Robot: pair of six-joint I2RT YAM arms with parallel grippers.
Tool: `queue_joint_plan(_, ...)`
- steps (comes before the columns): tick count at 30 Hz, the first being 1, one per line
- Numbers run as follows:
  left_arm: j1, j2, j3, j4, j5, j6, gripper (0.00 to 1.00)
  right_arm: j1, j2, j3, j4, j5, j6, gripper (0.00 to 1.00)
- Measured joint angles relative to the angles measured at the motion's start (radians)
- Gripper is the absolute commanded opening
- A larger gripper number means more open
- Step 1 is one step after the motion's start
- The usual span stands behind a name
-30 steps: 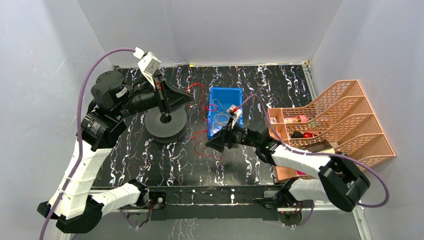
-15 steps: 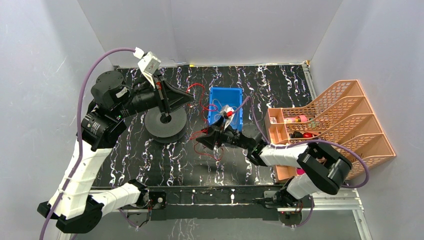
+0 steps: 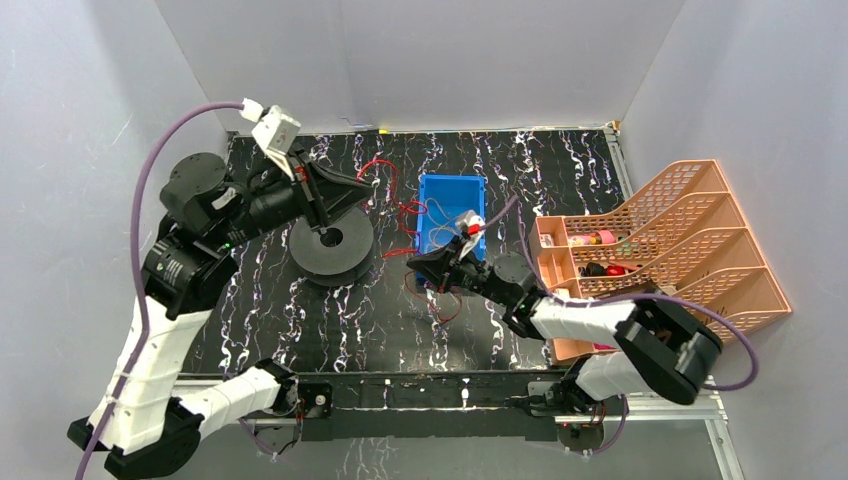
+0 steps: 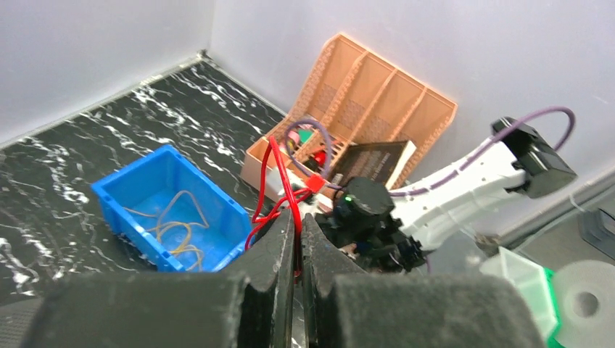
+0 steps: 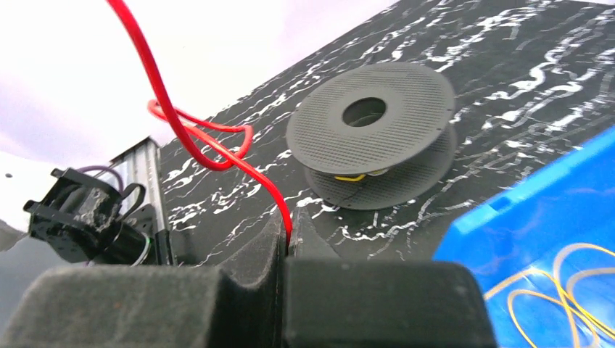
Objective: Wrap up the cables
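Red cable (image 5: 149, 65) runs between the left fingers (image 4: 279, 254) and right fingers (image 5: 254, 254), each pair clamped shut on it.

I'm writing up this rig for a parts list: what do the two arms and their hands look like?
The left arm and right arm share white link shells with black joints. The left hand and right hand are black, each tapering to two flat fingers. A white camera box tops each wrist, and a purple cable loops from it back toward the base.
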Motion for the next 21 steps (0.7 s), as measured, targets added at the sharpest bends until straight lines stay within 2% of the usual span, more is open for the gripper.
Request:
queue_joint_plan(7,0.000,-0.074,0.037,-0.017,-0.164,0.036,0.00,0.000,-0.278,-0.122,-0.175,0.219,-0.047,0.00)
queue_joint_plan(11,0.000,-0.117,0.070,-0.031,-0.250,0.068,0.00,0.000,-0.460,-0.195,-0.335,0.368,-0.052,0.00)
queue_joint_plan(16,0.000,-0.143,0.126,-0.055,-0.324,0.109,0.00,0.000,-0.655,-0.220,-0.552,0.526,0.000,0.00)
queue_joint_plan(21,0.000,-0.155,0.162,-0.085,-0.383,0.148,0.00,0.000,-0.769,-0.231,-0.745,0.623,0.083,0.00)
